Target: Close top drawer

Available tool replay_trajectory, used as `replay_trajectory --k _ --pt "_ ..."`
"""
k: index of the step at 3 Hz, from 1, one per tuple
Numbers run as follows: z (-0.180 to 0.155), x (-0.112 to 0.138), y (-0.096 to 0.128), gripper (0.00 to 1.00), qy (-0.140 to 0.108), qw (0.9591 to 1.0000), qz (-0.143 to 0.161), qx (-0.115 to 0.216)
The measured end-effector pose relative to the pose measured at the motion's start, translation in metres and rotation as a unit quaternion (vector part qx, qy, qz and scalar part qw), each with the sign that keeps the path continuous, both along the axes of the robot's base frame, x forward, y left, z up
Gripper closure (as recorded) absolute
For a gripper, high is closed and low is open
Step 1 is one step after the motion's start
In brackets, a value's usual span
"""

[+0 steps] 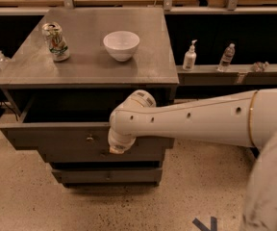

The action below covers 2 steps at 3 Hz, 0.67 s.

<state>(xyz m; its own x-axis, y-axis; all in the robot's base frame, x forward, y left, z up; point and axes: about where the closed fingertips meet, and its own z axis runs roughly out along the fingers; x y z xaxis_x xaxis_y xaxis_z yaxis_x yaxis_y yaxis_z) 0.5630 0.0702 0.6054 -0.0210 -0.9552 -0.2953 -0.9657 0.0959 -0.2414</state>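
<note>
The top drawer [47, 137] of the grey cabinet stands pulled out, its flat grey front well forward of the cabinet top [85, 66]. Its small round knob [89, 139] shows at the centre of the front. My white arm reaches in from the right across the drawer. My gripper [116, 149] is at the arm's end, against the drawer front just right of the knob, and is mostly hidden behind the wrist.
A drink can [56, 41] and a white bowl [121, 44] stand on the cabinet top. Two lower drawer fronts [105, 176] are shut. Bottles [190, 57] stand on a ledge at the right, another bottle [2, 59] at the left.
</note>
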Motion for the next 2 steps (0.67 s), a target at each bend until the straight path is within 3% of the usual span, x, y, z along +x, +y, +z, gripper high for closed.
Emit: replay_trajectory --k 1,2 --pt "-0.004 0.017 0.000 1.00 -0.004 1.0000 -0.004 -0.003" --pt "-0.003 0.066 -0.006 1.00 -0.004 0.9997 -0.018 0.017"
